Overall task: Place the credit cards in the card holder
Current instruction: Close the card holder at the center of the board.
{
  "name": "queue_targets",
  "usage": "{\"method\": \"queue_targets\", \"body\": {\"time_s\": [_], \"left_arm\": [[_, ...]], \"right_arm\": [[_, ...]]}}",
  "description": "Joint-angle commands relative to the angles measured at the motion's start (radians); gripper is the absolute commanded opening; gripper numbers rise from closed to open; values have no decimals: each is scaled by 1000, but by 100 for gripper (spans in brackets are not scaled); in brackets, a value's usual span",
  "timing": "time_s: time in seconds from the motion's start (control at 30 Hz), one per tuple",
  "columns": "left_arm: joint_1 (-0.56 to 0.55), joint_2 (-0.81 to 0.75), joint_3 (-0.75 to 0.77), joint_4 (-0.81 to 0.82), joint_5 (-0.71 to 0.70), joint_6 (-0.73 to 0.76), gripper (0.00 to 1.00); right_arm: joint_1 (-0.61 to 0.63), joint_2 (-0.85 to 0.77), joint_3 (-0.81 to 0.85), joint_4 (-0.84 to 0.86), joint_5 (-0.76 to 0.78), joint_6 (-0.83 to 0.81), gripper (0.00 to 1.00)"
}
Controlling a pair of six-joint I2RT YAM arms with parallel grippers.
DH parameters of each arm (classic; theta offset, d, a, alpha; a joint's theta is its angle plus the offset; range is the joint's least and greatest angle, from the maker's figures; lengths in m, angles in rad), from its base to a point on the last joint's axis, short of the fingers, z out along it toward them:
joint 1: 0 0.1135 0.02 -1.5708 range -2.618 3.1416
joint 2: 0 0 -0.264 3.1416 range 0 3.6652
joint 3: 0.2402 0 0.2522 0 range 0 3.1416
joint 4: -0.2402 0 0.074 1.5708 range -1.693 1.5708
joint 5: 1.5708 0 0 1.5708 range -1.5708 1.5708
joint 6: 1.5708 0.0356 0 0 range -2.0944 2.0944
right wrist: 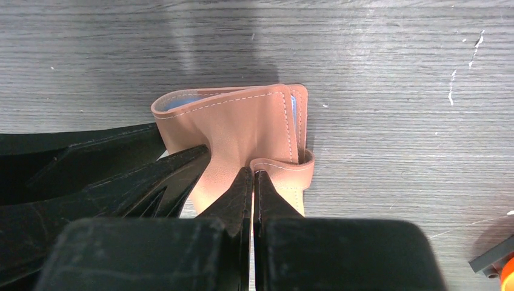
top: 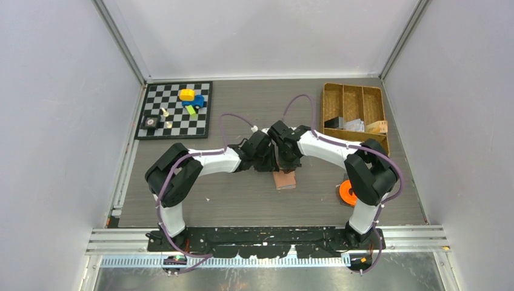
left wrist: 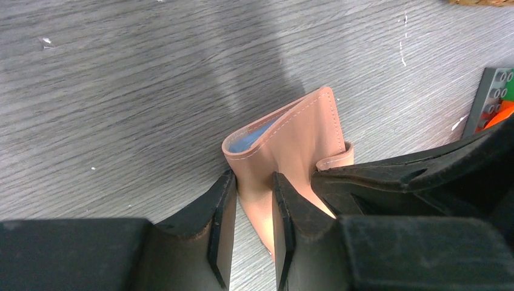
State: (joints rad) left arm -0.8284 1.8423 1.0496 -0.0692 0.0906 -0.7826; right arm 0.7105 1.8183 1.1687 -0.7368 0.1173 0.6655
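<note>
Pink card holder [top: 284,179] stands partly open on the counter [top: 242,200], between the two arms. Left claw [left wrist: 253,182] clamps the folded side; right claw [right wrist: 252,173] fully closed, tips against the strap tab.

table [top: 242,206]: dark grey wood-grain top, matt finish, with fine white scuffs [left wrist: 402,37] scattered over it. back wall [top: 267,36]: plain white panel, standing beyond the table's far edge. left wall [top: 54,121] and right wall [top: 460,121]: the same white panel, closing in the table's two sides. aluminium posts [top: 121,39]: one at each far corner of the table, leaning outward in view. aluminium rail [top: 418,236]: runs along the table's near edge. metal sheet [top: 273,280]: brushed, lying just nearer than that rail. light: even and diffuse, casting a soft shadow [left wrist: 254,60] on the table.
</note>
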Motion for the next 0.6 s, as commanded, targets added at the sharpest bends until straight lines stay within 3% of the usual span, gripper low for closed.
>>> {"method": "queue_targets", "body": {"time_s": [0.0, 0.57], "left_arm": [[-26, 40, -98, 59, -22, -23, 25], [-11, 22, -232, 289, 15, -92, 25]], "right_arm": [[77, 370, -155, 332, -34, 131, 0], [118, 507, -52, 303, -28, 163, 0]]}}
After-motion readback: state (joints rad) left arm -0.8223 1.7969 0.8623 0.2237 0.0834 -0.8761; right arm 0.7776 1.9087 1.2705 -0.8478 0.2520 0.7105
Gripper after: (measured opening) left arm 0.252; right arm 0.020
